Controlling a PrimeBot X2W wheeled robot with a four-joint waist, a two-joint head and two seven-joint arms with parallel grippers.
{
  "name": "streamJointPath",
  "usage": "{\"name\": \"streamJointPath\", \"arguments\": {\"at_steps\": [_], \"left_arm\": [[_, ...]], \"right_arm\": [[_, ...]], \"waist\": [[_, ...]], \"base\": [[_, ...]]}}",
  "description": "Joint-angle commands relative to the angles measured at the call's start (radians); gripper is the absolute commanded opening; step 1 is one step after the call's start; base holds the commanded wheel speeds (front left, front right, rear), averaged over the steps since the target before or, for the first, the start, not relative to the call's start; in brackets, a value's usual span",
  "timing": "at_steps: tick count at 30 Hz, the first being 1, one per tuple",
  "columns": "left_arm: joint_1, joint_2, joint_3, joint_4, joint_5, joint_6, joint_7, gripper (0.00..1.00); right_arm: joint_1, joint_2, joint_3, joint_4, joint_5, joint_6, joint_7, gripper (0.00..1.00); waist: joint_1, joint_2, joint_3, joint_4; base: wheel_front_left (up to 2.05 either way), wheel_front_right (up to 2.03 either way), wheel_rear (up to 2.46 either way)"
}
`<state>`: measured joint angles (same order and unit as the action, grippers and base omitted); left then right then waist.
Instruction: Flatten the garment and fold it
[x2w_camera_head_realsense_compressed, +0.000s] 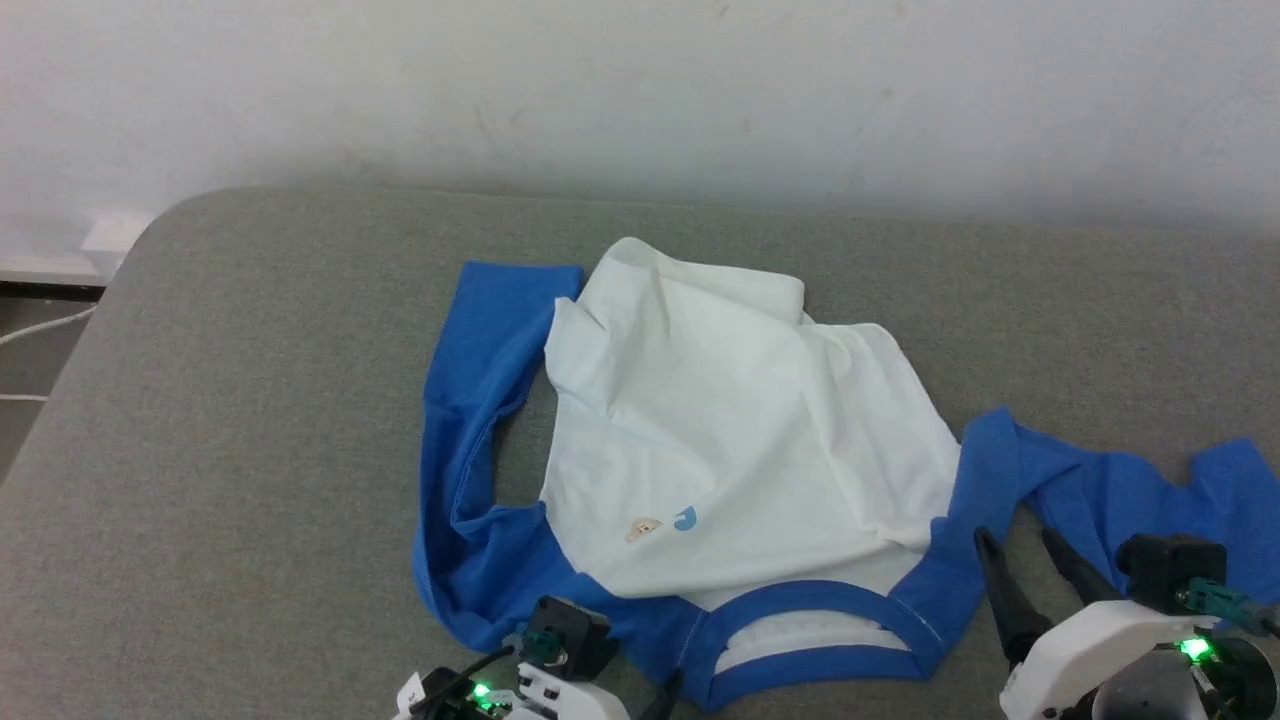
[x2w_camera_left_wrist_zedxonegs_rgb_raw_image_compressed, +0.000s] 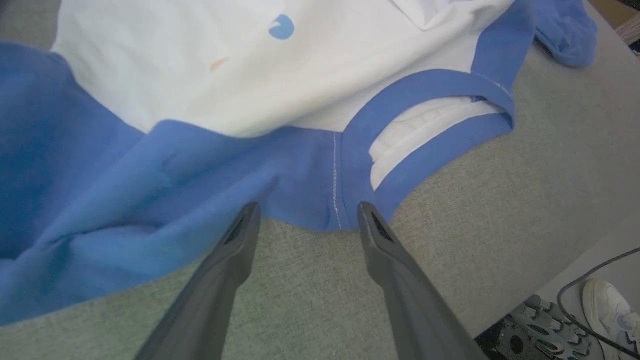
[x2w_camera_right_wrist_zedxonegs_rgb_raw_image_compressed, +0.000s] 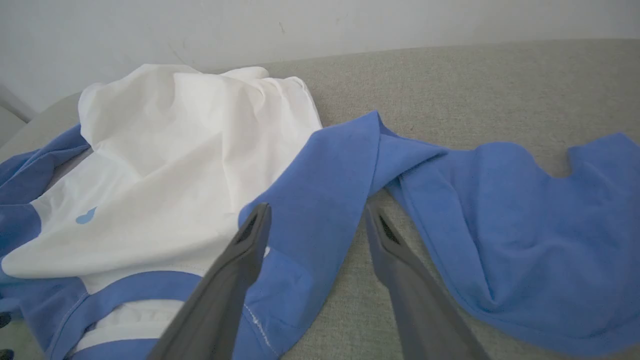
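The T-shirt (x2w_camera_head_realsense_compressed: 740, 430) lies on the bench (x2w_camera_head_realsense_compressed: 250, 400), neck near, hem far. The left pincer (x2w_camera_left_wrist_zedxonegs_rgb_raw_image_compressed: 307, 212) sits just before its left shoulder, and the right pincer (x2w_camera_head_realsense_compressed: 1012, 538) over its right shoulder.

The head camera looks down from behind the fingers (x2w_camera_head_realsense_compressed: 1000, 590) onto the worktop (x2w_camera_head_realsense_compressed: 250, 400); each wrist camera looks low and close along its own fingers, both sharing the neckband (x2w_camera_left_wrist_zedxonegs_rgb_raw_image_compressed: 400, 100) just ahead

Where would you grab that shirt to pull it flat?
Probably the blue shoulders either side of the neckband, from the near edge: the shirt lies neck toward the robot, and that edge lies flat while both sleeves are bunched.
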<state>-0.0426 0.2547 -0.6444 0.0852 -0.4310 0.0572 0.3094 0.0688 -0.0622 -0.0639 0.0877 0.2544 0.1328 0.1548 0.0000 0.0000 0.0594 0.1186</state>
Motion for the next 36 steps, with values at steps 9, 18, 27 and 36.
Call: {"name": "streamJointPath", "arguments": {"at_steps": [9, 18, 27, 36], "left_arm": [[-0.069, -0.047, 0.017, 0.147, 0.027, 0.056, -0.040, 1.00], [-0.080, -0.045, -0.018, 0.265, 0.035, 0.052, 0.020, 0.00], [-0.054, -0.029, -0.008, 0.194, 0.032, 0.061, -0.050, 0.00], [-0.020, 0.005, -0.001, 0.055, 0.045, 0.099, -0.058, 0.00]], "right_arm": [[-0.018, -0.011, 0.001, 0.003, 0.002, -0.002, -0.003, 1.00], [-0.010, -0.032, 0.015, -0.007, 0.025, -0.002, 0.030, 1.00], [0.113, -0.158, 0.124, -0.133, 0.127, -0.002, 0.223, 1.00], [0.076, -0.105, 0.114, -0.129, 0.072, -0.002, 0.301, 1.00]], "waist": [[0.0000, 0.0000, 0.047, -0.042], [0.0000, 0.0000, 0.065, -0.056], [0.0000, 0.0000, 0.036, -0.043], [0.0000, 0.0000, 0.032, -0.019]], "base": [[0.00, 0.00, 0.00], [0.00, 0.00, 0.00], [0.00, 0.00, 0.00], [0.00, 0.00, 0.00]]}}
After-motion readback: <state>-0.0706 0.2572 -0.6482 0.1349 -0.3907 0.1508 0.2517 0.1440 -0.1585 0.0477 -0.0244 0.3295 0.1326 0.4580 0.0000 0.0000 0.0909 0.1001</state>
